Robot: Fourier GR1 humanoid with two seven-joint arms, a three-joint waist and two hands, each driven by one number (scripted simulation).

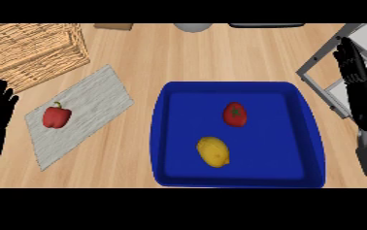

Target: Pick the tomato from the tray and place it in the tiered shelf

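Head view: the tomato (pixel 235 114) is sitting in the blue tray (pixel 166 141), up toward 1 o'clock from the lemon (pixel 213 152), not touching it. Right hand (pixel 353 66) is at the 3 o'clock edge, fingers straight and up, holding nothing, in front of the grey tiered shelf (pixel 319 61). Left hand (pixel 6 108) barely peeks in at 9 o'clock, can't tell its fingers. A red pepper (pixel 57 116) lies on a grey cloth (pixel 93 98) on the desk (pixel 215 54), wicker basket (pixel 39 52) at 10 o'clock.
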